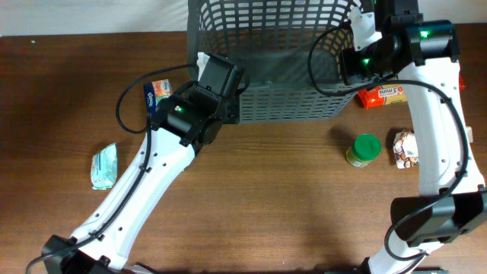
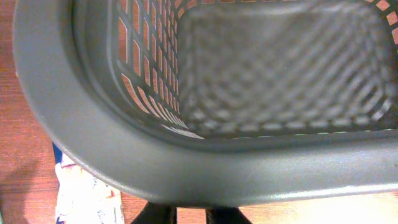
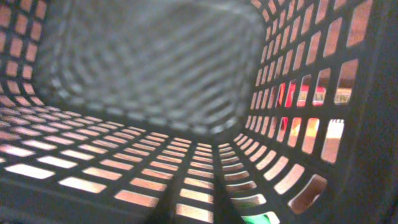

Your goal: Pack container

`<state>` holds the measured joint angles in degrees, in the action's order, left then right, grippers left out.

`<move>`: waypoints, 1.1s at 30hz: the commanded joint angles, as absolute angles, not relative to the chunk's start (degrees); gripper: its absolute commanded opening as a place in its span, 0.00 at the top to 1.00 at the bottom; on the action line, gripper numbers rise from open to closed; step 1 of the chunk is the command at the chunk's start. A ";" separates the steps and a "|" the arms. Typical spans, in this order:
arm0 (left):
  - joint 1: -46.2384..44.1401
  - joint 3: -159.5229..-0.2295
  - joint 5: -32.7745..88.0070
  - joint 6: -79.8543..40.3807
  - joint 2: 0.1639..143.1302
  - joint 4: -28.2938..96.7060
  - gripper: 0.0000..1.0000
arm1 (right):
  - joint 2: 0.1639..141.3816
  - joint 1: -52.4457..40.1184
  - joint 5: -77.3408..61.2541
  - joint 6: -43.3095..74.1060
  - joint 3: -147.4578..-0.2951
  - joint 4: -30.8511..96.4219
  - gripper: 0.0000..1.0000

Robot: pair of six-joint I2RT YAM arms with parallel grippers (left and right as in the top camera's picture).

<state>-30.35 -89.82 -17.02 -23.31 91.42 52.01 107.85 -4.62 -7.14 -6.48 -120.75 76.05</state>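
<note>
The container point(image 1: 274, 53) is a large dark grey lattice basket at the back middle of the table. My left gripper point(image 1: 230, 78) is at its front left corner. In the left wrist view the thick rim point(image 2: 186, 168) fills the bottom, and the two dark fingers point(image 2: 165, 215) show a narrow strip of wood between them, their tips hidden under the rim. My right gripper point(image 1: 356, 59) is at the basket's right wall. The right wrist view looks along the slotted inside wall point(image 3: 124, 168), where the fingers are only dim dark shapes.
An orange box point(image 1: 384, 95) lies right of the basket. A green-lidded jar point(image 1: 364, 149) and a snack packet point(image 1: 405, 148) stand in front of it. A pale green packet point(image 1: 104, 166) lies at the left. A blue and orange packet point(image 1: 158, 93) sits beside the left arm.
</note>
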 commanded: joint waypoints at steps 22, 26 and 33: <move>-36.40 -91.26 -19.99 -20.62 81.06 52.58 0.51 | 107.94 -5.32 -16.25 -7.20 -135.74 78.32 0.01; -36.38 -91.26 -19.97 -20.01 78.08 54.43 0.44 | 107.94 -4.23 -12.97 -7.18 -144.75 81.93 0.01; -36.38 -91.26 -24.23 -20.01 75.66 61.23 0.13 | 107.83 4.21 -8.73 -5.41 -155.72 86.13 0.01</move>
